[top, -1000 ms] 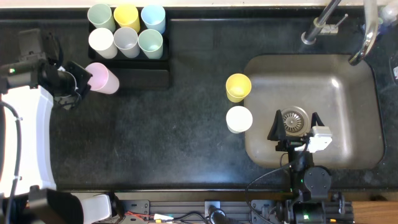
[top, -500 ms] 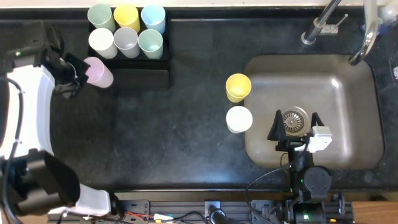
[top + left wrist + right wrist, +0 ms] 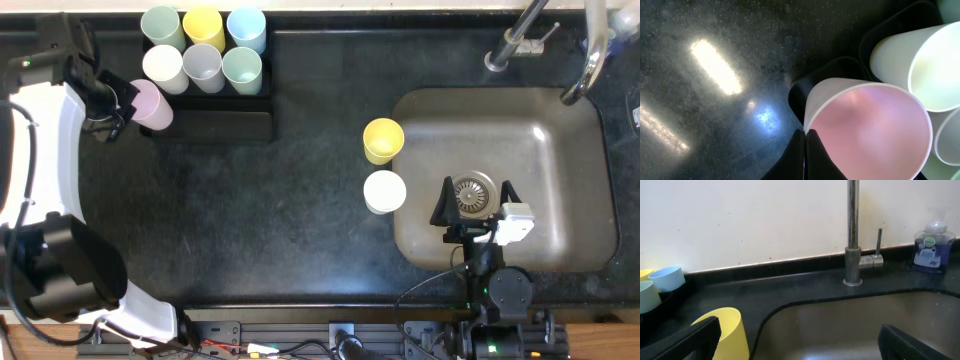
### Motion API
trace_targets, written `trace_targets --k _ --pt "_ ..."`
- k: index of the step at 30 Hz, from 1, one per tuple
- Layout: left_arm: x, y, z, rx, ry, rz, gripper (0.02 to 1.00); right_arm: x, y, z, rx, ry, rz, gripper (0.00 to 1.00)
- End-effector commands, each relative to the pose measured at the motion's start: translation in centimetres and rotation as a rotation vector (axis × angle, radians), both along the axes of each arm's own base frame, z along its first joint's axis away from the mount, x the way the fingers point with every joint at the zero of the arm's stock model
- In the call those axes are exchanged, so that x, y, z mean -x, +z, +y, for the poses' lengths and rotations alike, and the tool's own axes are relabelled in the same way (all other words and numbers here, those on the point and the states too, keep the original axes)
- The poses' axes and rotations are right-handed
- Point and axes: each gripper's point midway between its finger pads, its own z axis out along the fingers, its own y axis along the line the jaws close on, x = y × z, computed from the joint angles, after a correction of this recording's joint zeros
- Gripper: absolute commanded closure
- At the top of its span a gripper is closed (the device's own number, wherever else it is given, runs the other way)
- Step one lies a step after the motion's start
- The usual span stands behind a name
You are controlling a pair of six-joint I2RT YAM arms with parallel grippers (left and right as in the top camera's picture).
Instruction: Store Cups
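The left claw [image 3: 120, 104] grasps a pink plastic cup [image 3: 152, 104] at the black cup tray's [image 3: 230, 127] left edge, while the right claw [image 3: 475, 202] hangs released over the steel sink [image 3: 560, 150].

The left gripper [image 3: 122, 101] holds a pink cup [image 3: 153, 105] at the rack's [image 3: 232, 127] left end. A yellow cup [image 3: 383, 140] and white cup [image 3: 384, 191] stand by the sink [image 3: 560, 170]

The pink cup [image 3: 875, 130] looks like smooth matt plastic; the speckled dark countertop [image 3: 300, 220] is glossy, the sink [image 3: 560, 140] brushed metal.
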Motion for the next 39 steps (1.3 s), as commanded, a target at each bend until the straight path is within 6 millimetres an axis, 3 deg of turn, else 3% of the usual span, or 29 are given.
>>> trace_targets --k 1,24,33,34,35,36,37,39 --pt "-0.7 0.1 0.5 -0.039 0.002 -0.001 0.982 0.0 -0.3 0.2 -0.005 0.008 0.000 0.003" --pt "-2.3 -3.4 -0.3 -0.045 -0.028 0.044 0.982 0.0 -0.4 0.2 -0.005 0.008 0.000 0.003" --pt "-2.5 -3.5 -0.3 -0.044 -0.029 0.043 0.978 0.0 -0.3 0.2 -0.005 0.008 0.000 0.003" --pt "-2.4 -3.5 -0.3 -0.044 -0.029 0.044 0.840 0.0 -0.4 0.2 -0.005 0.008 0.000 0.003" --pt "-2.4 -3.5 -0.3 -0.043 -0.029 0.044 0.641 0.0 -0.3 0.2 -0.005 0.008 0.000 0.003" --pt "-2.4 -3.5 -0.3 -0.043 -0.029 0.044 0.255 0.0 -0.4 0.2 -0.005 0.008 0.000 0.003" --pt "-2.4 -3.4 -0.3 -0.042 -0.029 0.045 0.020 0.0 -0.3 0.2 -0.005 0.008 0.000 0.005" --pt "-2.2 -2.9 -0.5 -0.039 -0.030 0.036 0.020 0.0 -0.4 0.2 -0.005 0.008 0.000 0.003"
